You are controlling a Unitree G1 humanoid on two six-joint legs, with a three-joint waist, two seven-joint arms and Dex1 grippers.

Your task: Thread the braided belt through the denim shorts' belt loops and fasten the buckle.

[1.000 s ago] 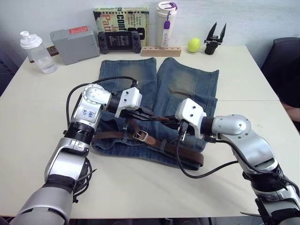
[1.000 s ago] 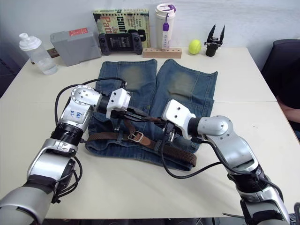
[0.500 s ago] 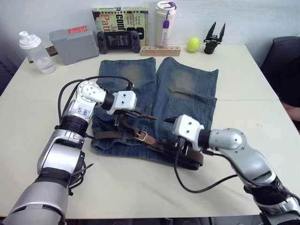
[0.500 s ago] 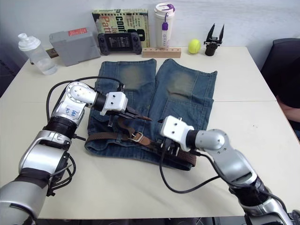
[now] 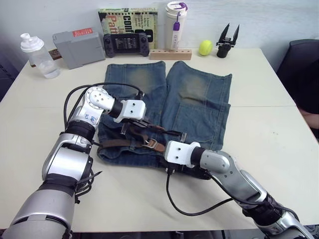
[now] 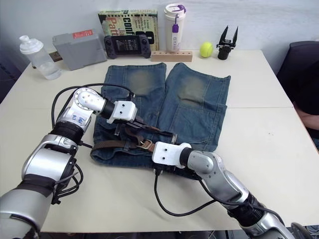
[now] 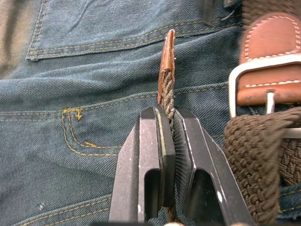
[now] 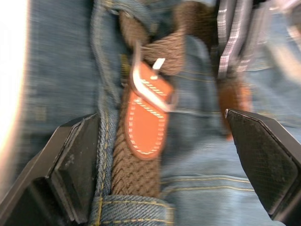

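Observation:
The faded blue denim shorts (image 5: 199,94) lie flat mid-table, waistband toward me. Along that waistband runs the braided belt (image 5: 113,143), passing under a belt loop (image 5: 132,145). My left gripper (image 7: 168,115) is shut on the belt's free end, whose tan leather tip (image 7: 167,52) sticks out beyond the fingers, just above the cloth. The silver buckle (image 8: 146,94) with its tan tab lies on the belt beside it. My right gripper (image 8: 161,117) stands open low over the waistband's front edge, fingers either side of the buckle and touching nothing.
Along the table's far edge stand a water bottle (image 5: 35,52), grey box (image 5: 79,46), game console (image 5: 125,43), book (image 5: 128,20), white tumbler (image 5: 174,25), wooden block (image 5: 171,54), tennis ball (image 5: 205,47) and a black spare gripper (image 5: 227,41). A dark chair (image 5: 304,64) sits at the right.
My right gripper has opened, leaving the belt near the left fingers, and swung left and toward me to the buckle. The left gripper keeps its hold on the belt end, moving a little down and sideways.

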